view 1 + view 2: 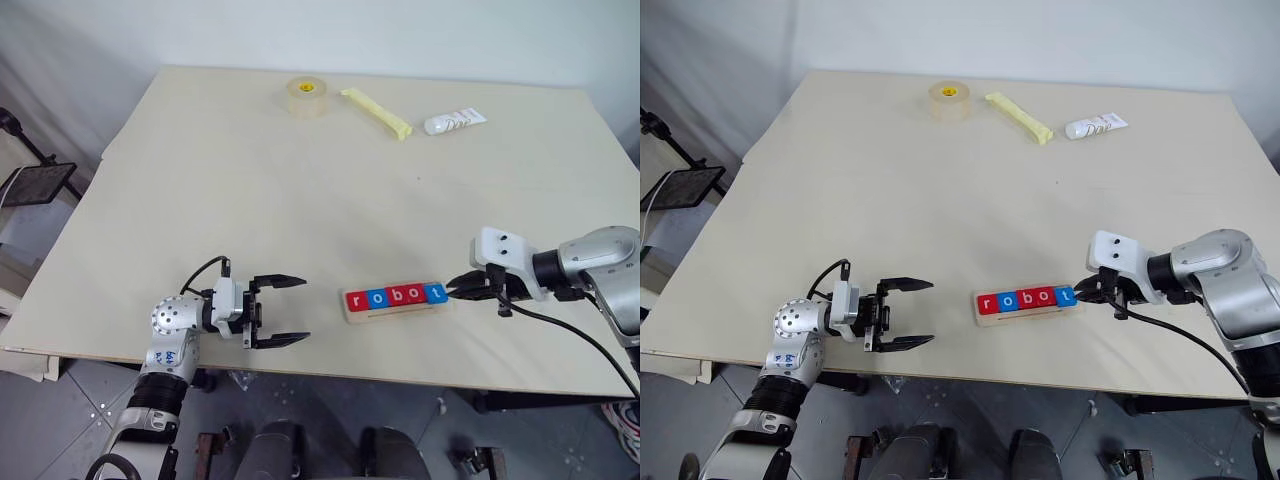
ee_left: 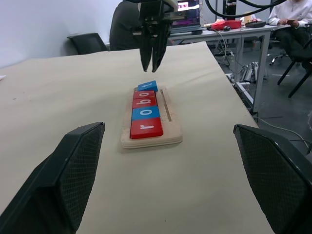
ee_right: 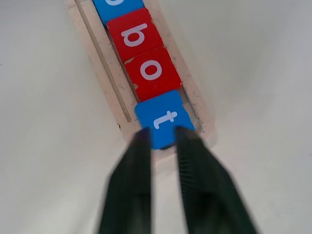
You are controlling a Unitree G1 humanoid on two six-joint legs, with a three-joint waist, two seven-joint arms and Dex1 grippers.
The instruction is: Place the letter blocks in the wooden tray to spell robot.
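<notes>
Five letter blocks (image 1: pixel 396 296) lie in a row in the wooden tray (image 1: pixel 392 314) near the table's front edge, reading r, o, b, o, t: red, blue, red, red, blue. The blue t (image 3: pixel 163 119) is the block at the tray's right end. My right gripper (image 1: pixel 450 287) is shut, its tips just off that end and slightly above the t, holding nothing. My left gripper (image 1: pixel 304 310) stands open and empty a short way left of the tray, pointing at it.
At the table's far side lie a tape roll (image 1: pixel 307 97), a pale yellow stick (image 1: pixel 376 112) and a white tube (image 1: pixel 455 121). The table's front edge (image 1: pixel 330 372) runs close below the tray. Desks and a seated person (image 2: pixel 292 14) are in the background.
</notes>
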